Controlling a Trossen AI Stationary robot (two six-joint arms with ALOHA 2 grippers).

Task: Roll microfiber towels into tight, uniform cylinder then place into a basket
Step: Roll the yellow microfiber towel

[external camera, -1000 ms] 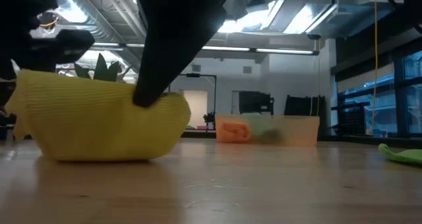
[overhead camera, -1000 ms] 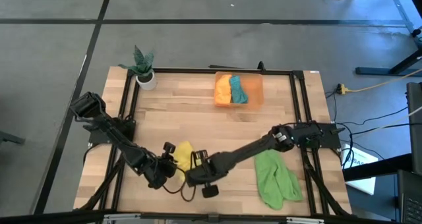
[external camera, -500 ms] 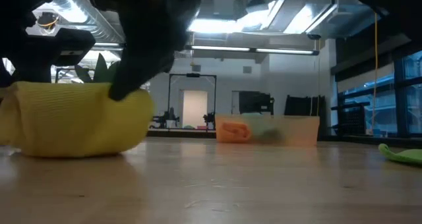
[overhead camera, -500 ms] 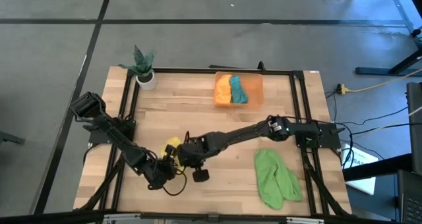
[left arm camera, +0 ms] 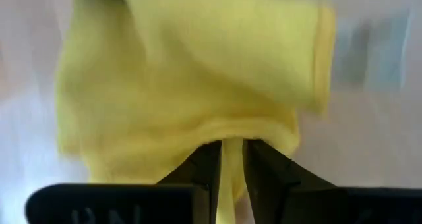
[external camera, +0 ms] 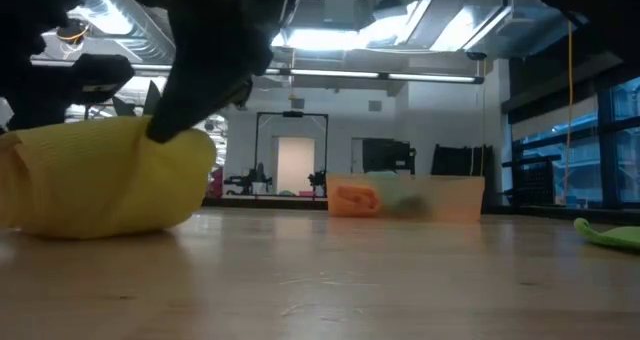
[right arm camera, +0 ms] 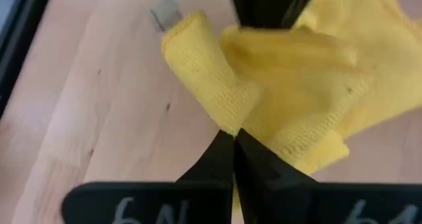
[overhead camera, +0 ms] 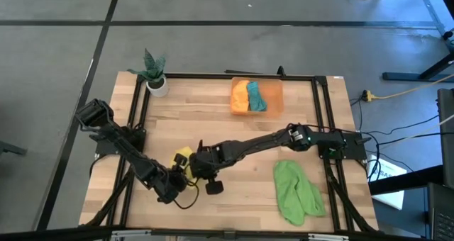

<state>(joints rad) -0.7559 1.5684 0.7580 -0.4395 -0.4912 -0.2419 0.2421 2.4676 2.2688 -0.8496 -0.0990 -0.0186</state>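
Note:
A yellow microfiber towel point(overhead camera: 183, 156) lies bunched in a loose roll on the table's near left part, its underside on the wood point(external camera: 100, 185). Both grippers are shut on it. My left gripper point(overhead camera: 177, 170) comes in from the near left. My right gripper point(overhead camera: 193, 161) reaches in from the right and hides much of the cloth from above. The orange basket point(overhead camera: 275, 98) stands at the far edge, holding an orange and a teal towel. A light green towel point(overhead camera: 296, 191) lies crumpled at the near right. My left gripper pinches a strip of the yellow cloth point(left arm camera: 231, 155) between its two fingers point(left arm camera: 201, 174), slanting down from the table's near left. One layer or several, I cannot tell. The towel bunches beyond the fingers and rests on the table. My right gripper pinches a folded edge of the yellow towel point(right arm camera: 227, 122) between its shut fingers point(right arm camera: 214, 158), slanting down from the table's right. The cloth spreads slack past the fingertips and lies on the wood.
A white pot with a green plant point(overhead camera: 154, 76) stands at the far left corner. A black frame point(overhead camera: 213, 76) runs around the table. Bare wood point(overhead camera: 213, 124) lies between the yellow towel and the basket.
My right gripper has swung toward the table's left and a little toward the far edge, closing in on my left gripper with the towel's end. The yellow towel has been pushed together into a shorter, rounder bundle farther left.

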